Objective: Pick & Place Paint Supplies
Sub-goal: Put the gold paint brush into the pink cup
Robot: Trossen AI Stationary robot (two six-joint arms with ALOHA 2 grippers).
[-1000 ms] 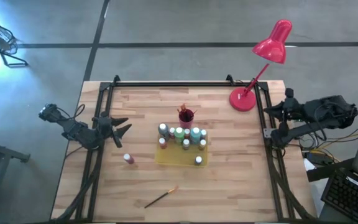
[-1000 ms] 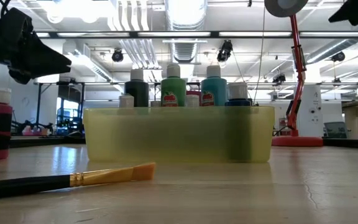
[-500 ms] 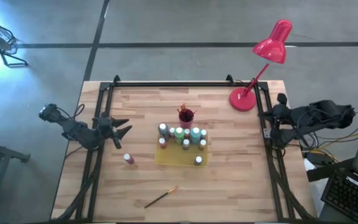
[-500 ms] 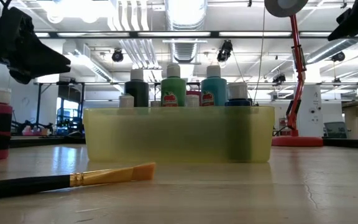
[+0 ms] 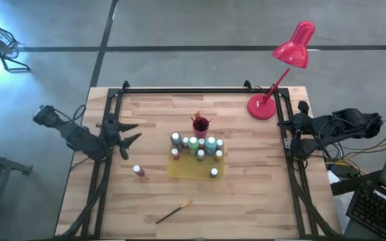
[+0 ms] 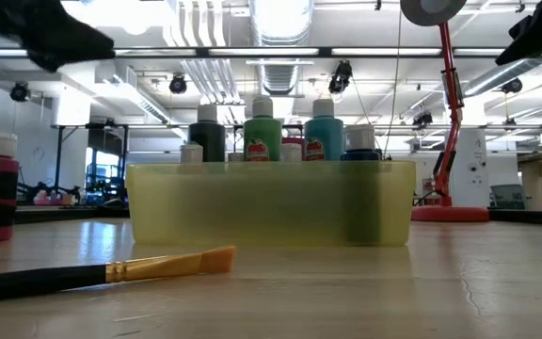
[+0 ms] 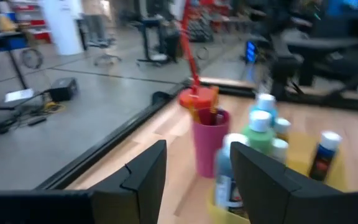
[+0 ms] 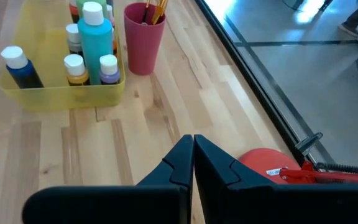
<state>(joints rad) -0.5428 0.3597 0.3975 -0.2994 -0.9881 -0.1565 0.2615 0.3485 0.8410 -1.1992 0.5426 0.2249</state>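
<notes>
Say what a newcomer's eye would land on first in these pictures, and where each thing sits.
The red lamp stands out at the table's far right corner. Mid-table, a yellow tray holds a cluster of paint bottles, with a magenta cup of brushes just behind it. A lone bottle and one brush lie outside the tray, while the left gripper is open over the left edge and the right gripper is shut at the right.

Tray (image 5: 179, 171): about nine bottles (image 5: 210, 143). One loose bottle (image 5: 139, 171), one loose brush (image 5: 173, 212).

bottles (image 5: 196, 147) in tray (image 5: 179, 171) | cup (image 5: 200, 124) behind tray | brush (image 5: 173, 212) in front | lone bottle (image 5: 139, 171) left of tray
</notes>
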